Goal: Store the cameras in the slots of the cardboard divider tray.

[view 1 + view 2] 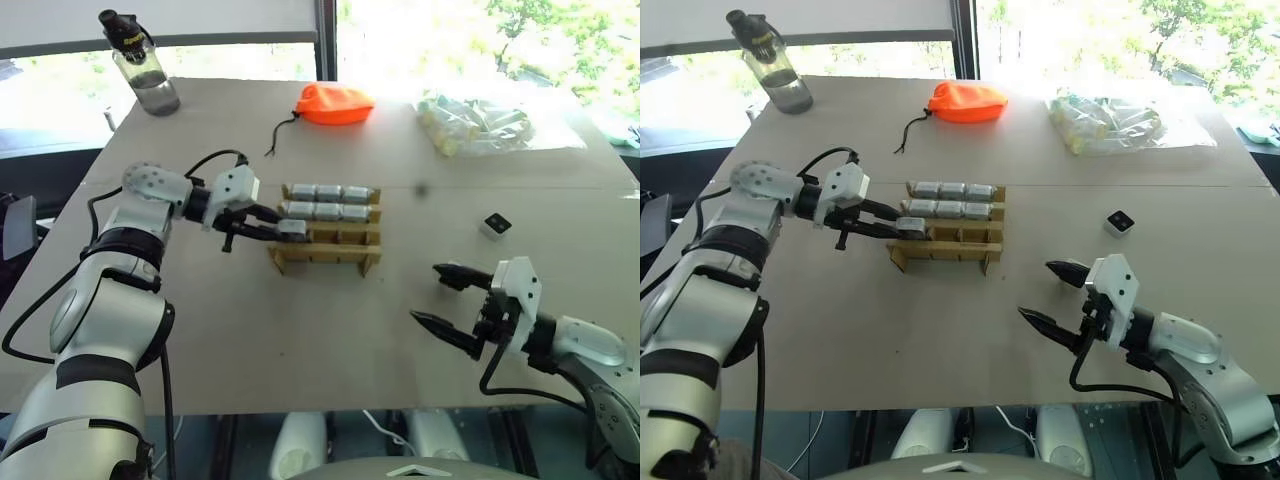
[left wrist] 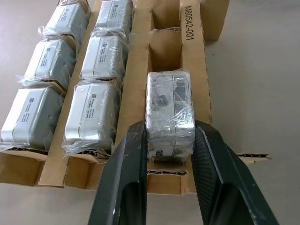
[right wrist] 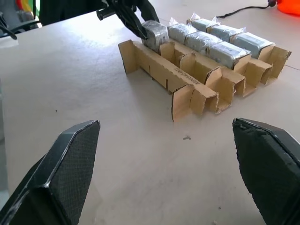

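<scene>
Cardboard first: the divider tray sits mid-table, its two far rows already full with six wrapped cameras, three to a row. I've got the left gripper pinched on a seventh camera, a silver block in clear film, and it's sitting at the left-end slot of the third row, partly down between the dividers by the look of it. The other slots in that row are open.

So I read this as the insert step, nearly done. What I need next is to make sure the block is squarely seated between the cardboard walls, then ease the fingers apart and draw straight back, without dragging the film or nudging the light tray.

My right gripper hangs near the table's front edge with its fingers spread wide, holding nothing. One more camera, white with a dark face, lies loose on the table beyond it, well apart from the tray. That looks like the next pickup for the right side.
</scene>
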`<state>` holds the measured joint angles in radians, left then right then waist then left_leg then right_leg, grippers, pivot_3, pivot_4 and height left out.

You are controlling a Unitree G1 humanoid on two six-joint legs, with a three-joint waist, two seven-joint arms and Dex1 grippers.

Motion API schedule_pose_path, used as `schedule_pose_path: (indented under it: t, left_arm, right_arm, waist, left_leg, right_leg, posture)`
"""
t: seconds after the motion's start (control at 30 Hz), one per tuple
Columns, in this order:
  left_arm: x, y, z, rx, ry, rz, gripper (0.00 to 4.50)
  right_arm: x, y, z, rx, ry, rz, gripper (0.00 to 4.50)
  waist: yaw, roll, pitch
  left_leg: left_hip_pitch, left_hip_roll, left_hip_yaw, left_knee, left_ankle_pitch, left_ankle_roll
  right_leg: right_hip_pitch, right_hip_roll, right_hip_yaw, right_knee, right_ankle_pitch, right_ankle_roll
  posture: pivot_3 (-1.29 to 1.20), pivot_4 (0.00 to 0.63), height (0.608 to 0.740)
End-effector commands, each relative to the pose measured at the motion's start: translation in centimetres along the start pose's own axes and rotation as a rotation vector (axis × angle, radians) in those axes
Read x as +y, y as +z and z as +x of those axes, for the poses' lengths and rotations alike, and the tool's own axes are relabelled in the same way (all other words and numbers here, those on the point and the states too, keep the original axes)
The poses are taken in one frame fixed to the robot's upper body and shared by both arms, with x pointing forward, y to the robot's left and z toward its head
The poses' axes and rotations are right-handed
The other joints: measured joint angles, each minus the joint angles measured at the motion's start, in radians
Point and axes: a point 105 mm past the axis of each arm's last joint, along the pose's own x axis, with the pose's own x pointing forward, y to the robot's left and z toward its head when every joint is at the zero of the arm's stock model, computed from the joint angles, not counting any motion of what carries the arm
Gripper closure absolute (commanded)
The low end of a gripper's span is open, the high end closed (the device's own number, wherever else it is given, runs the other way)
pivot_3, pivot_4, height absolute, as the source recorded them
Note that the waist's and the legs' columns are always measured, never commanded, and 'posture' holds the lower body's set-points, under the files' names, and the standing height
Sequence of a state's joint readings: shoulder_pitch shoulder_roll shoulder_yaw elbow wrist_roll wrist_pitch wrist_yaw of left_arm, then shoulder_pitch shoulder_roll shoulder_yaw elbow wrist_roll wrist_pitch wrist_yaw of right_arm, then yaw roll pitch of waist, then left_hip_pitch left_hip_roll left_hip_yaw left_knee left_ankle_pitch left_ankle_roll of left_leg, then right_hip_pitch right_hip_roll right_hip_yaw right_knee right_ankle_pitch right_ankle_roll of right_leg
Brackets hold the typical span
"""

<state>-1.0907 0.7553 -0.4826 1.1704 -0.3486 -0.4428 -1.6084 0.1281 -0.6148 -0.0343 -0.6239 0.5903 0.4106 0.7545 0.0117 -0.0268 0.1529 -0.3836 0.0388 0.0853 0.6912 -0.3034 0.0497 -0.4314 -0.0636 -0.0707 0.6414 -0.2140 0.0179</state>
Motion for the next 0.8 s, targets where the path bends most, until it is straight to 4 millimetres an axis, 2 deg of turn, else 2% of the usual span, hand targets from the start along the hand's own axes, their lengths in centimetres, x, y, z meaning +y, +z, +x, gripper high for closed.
schedule_pose_path:
  t: [0.03, 0.53, 0.8]
  left_arm:
    - [-0.1, -0.3, -0.5, 0.013, 0.003, 0.006, 3.77]
    - [0.1, 0.2, 0.1, -0.009, -0.005, -0.021, 3.77]
    - [-0.5, -0.3, 0.9, 0.001, -0.048, -0.068, 3.77]
  right_arm:
    - [0.7, 1.6, -0.2, -0.063, 0.015, -0.042, 0.03]
    - [1.2, 1.5, -0.3, -0.086, 0.002, -0.067, 0.03]
    - [1.3, 1.4, 0.0, -0.097, -0.004, -0.079, 0.03]
  waist:
    - [0.000, 0.000, 0.000]
    - [0.000, 0.000, 0.000]
    - [0.001, 0.000, 0.000]
  left_leg:
    - [0.000, 0.000, 0.000, 0.000, 0.000, 0.000]
    - [0.000, 0.000, 0.000, 0.000, 0.000, 0.000]
    - [0.000, 0.000, 0.000, 0.000, 0.000, 0.000]
  right_leg:
    - [0.000, 0.000, 0.000, 0.000, 0.000, 0.000]
    - [0.000, 0.000, 0.000, 0.000, 0.000, 0.000]
    - [0.000, 0.000, 0.000, 0.000, 0.000, 0.000]
  posture:
    - [0.00, 0.150, 0.740]
    - [0.00, 0.150, 0.740]
    - [0.00, 0.150, 0.740]
